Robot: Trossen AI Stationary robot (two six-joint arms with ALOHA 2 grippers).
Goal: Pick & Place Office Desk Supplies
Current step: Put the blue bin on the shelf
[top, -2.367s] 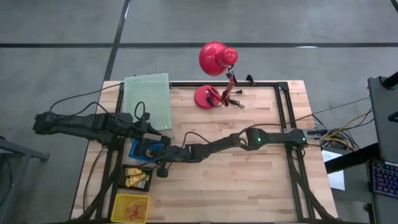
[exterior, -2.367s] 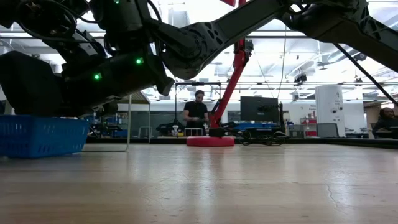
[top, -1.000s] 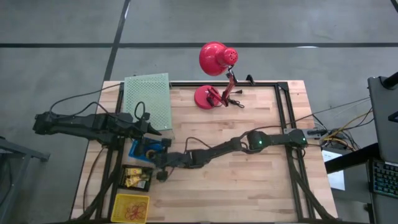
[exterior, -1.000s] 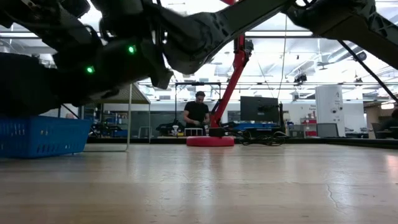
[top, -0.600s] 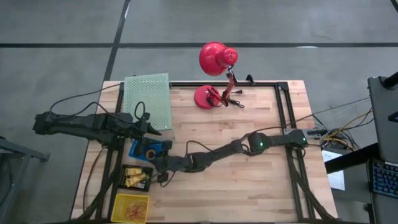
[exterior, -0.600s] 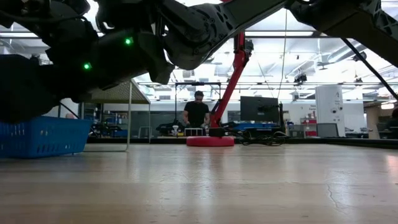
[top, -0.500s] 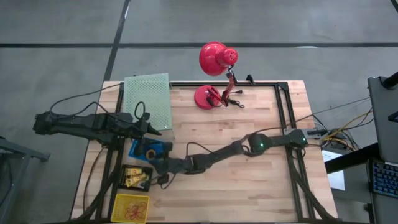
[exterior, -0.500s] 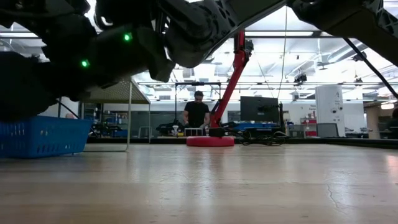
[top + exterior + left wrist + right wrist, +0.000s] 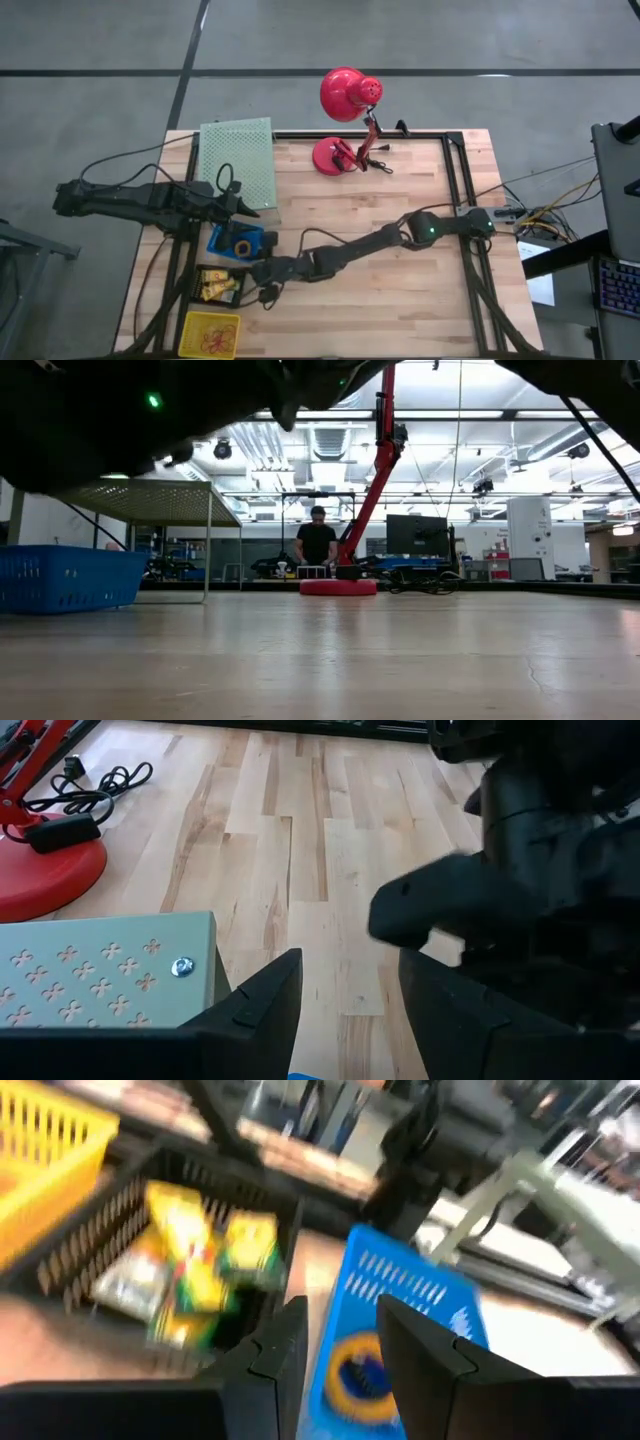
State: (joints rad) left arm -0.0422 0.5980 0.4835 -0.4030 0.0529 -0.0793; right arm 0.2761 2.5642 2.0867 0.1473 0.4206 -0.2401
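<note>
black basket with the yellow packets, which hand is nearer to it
Right. The right hand sits just beside the black basket, toward the table's middle. The left hand hovers farther off, beyond the blue basket.

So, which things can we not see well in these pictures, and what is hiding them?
- Black basket: high view too small, right wrist view blurred; its yellow packets are unreadable.
- Yellow basket: contents too small in the high view, cut by the edge in the right wrist view.
- Right gripper: fingers apart, nothing visible between them; the arm hides it from above.
- Low view: dark arms block the top; the blue basket hides its contents.
</note>
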